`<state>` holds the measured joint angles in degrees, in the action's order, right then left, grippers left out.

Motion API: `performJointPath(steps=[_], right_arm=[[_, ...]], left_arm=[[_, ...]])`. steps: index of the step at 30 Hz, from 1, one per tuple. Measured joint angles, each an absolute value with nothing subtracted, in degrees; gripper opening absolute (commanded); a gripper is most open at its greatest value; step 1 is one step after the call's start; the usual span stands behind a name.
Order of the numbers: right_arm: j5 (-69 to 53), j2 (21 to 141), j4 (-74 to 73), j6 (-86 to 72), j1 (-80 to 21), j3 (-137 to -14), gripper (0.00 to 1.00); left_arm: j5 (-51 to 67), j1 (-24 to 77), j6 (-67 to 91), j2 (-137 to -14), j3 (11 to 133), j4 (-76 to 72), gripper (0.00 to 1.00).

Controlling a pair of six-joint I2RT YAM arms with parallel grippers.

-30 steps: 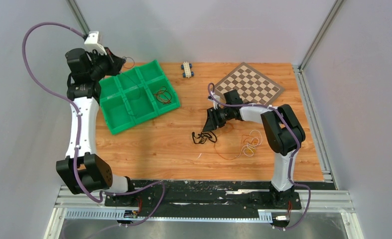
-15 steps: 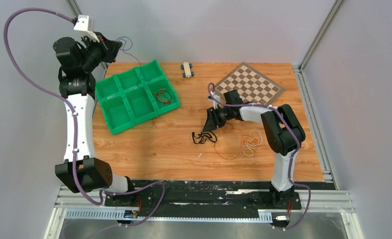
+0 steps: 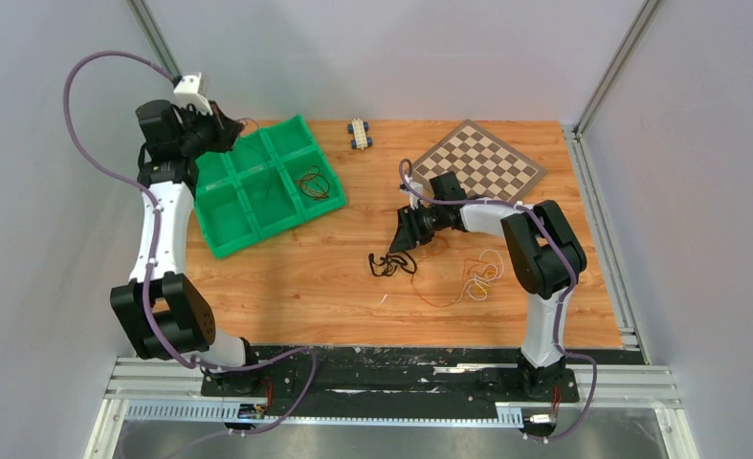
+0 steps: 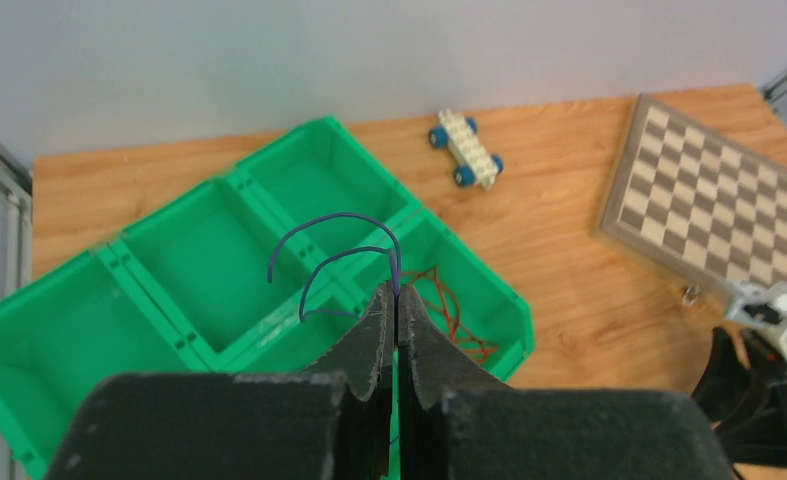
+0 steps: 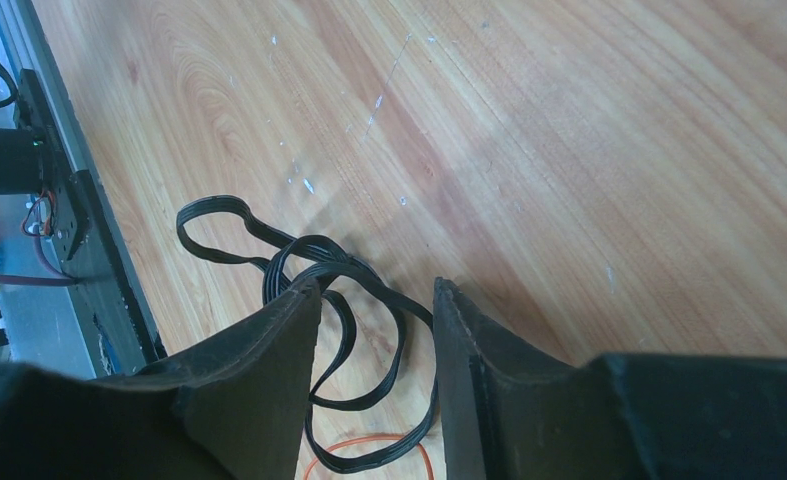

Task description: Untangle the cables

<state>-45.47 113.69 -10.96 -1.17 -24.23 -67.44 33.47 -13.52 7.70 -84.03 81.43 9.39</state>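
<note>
My left gripper (image 4: 397, 292) is shut on a thin purple cable (image 4: 334, 245), which curls up over the green bin (image 4: 199, 240); in the top view the gripper (image 3: 231, 127) hangs over the bin's (image 3: 221, 241) far left corner. A red-brown cable (image 3: 315, 183) lies in the bin's right compartment and shows in the left wrist view (image 4: 456, 310). My right gripper (image 5: 377, 290) is open, low over a black ribbon cable (image 5: 299, 255) on the table, also seen from above (image 3: 389, 263). An orange cable (image 3: 449, 292) and a white-yellow cable (image 3: 484, 271) lie to its right.
A checkerboard (image 3: 480, 160) lies at the back right. A small white toy car with blue wheels (image 3: 358, 133) sits at the back centre. The right arm's elbow (image 3: 542, 251) stands over the table's right part.
My left gripper, still holding the purple cable, rose and swung left behind the bin, then came back down and right over its far left corner. The right arm has not moved.
</note>
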Motion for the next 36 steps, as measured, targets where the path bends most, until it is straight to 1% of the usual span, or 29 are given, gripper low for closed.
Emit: performJointPath(steps=[7, 13, 15, 17, 18, 19, 20, 21, 22, 23, 25, 27, 31, 33, 36], right_arm=[[-45.4, 113.7, -11.5, -1.2, -24.2, -67.4, 0.45], [-45.1, 113.7, -11.6, 0.1, -24.2, -66.7, 0.45], [-45.0, 113.4, -11.6, 0.2, -24.2, -66.4, 0.45], [-45.0, 113.3, -11.6, 0.4, -24.2, -66.3, 0.46], [-45.0, 113.3, -11.6, 0.5, -24.2, -66.2, 0.46], [-45.0, 113.1, -11.6, 0.6, -24.2, -66.0, 0.47], [-45.0, 112.9, -11.7, 0.8, -24.2, -65.8, 0.47], [-45.0, 112.7, -11.7, 0.9, -24.2, -65.6, 0.47], [-44.9, 112.4, -12.0, 1.2, -24.2, -65.4, 0.48], [-44.8, 112.1, -12.2, 1.3, -24.2, -65.2, 0.48], [-44.6, 111.1, -13.0, 1.7, -24.2, -64.7, 0.49], [-44.6, 109.8, -14.0, 2.1, -24.2, -64.3, 0.51], [-44.6, 105.5, -16.1, 3.8, -24.2, -63.8, 0.53], [-44.6, 102.5, -17.5, 5.1, -24.0, -63.6, 0.53], [-44.6, 98.3, -18.9, 6.9, -23.3, -63.2, 0.53]], left_arm=[[33.6, -13.7, -0.3, -86.8, 71.6, 10.3, 0.0], [32.1, -13.7, -4.5, -93.5, 69.0, 13.2, 0.0], [31.1, -13.7, -5.5, -95.7, 69.0, 14.4, 0.13], [30.0, -13.7, -6.5, -97.6, 69.1, 16.1, 0.41], [29.5, -13.7, -7.1, -98.5, 69.5, 17.2, 0.46], [29.0, -13.7, -7.3, -99.4, 70.2, 18.7, 0.58], [28.5, -13.7, -7.6, -100.2, 71.0, 19.9, 0.63], [28.3, -13.7, -7.9, -100.5, 71.7, 20.8, 0.7], [28.4, -13.7, -7.8, -100.6, 72.6, 21.8, 0.73], [28.3, -13.6, -7.9, -100.4, 73.4, 22.7, 0.79], [28.5, -13.6, -8.0, -99.6, 74.9, 23.7, 0.85], [29.2, -13.7, -8.2, -97.8, 75.7, 24.6, 0.88], [34.0, -13.3, -11.5, -92.2, 76.6, 27.9, 0.88], [37.4, -11.7, -16.6, -88.3, 76.6, 31.0, 0.87], [40.5, -5.5, -23.4, -83.9, 75.4, 34.0, 0.87]])
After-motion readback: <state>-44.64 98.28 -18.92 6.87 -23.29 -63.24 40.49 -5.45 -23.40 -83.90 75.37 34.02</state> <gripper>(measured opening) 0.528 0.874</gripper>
